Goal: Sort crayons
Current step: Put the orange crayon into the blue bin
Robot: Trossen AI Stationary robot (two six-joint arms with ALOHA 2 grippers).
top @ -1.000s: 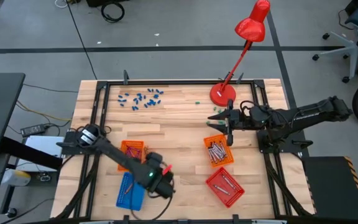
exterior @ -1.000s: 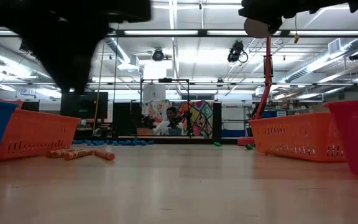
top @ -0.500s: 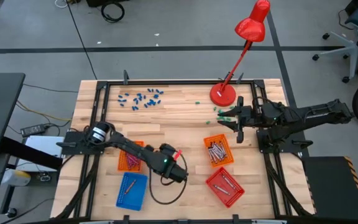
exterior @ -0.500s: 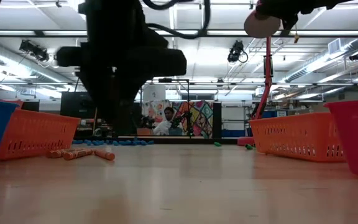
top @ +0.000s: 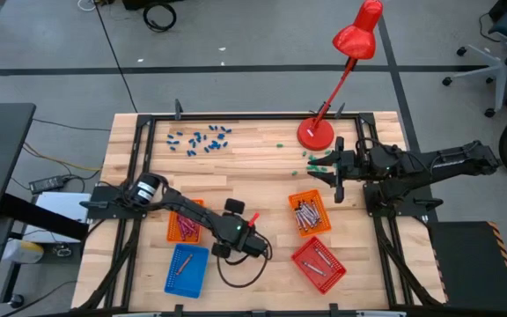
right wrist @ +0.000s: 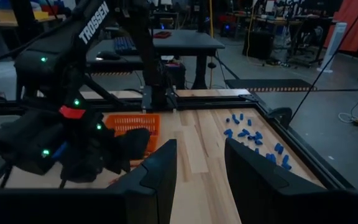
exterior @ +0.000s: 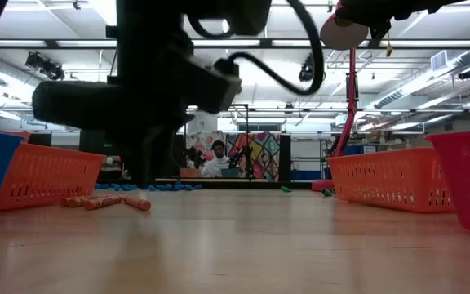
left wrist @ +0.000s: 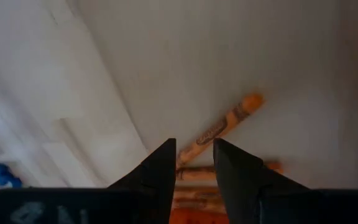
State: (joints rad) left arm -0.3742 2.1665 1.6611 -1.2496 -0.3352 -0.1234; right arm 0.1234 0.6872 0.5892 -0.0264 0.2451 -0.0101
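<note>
On the counter (top: 253, 167), the blue basket (top: 186, 270), two orange baskets (top: 186, 220) and the red basket (top: 318, 262) already hold crayons. Loose blue crayons (top: 199, 139) along the far edge and orange crayons (left wrist: 221, 126) on the bare wood seem left to sort. The left gripper (left wrist: 191, 163) hovers just over the orange ones, fingers spread, holding nothing. The right gripper (top: 332, 172), also parted and empty, waits near the lamp base (top: 315, 133).

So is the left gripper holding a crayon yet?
No. The left gripper is open, its fingers empty above the orange crayon.
</note>
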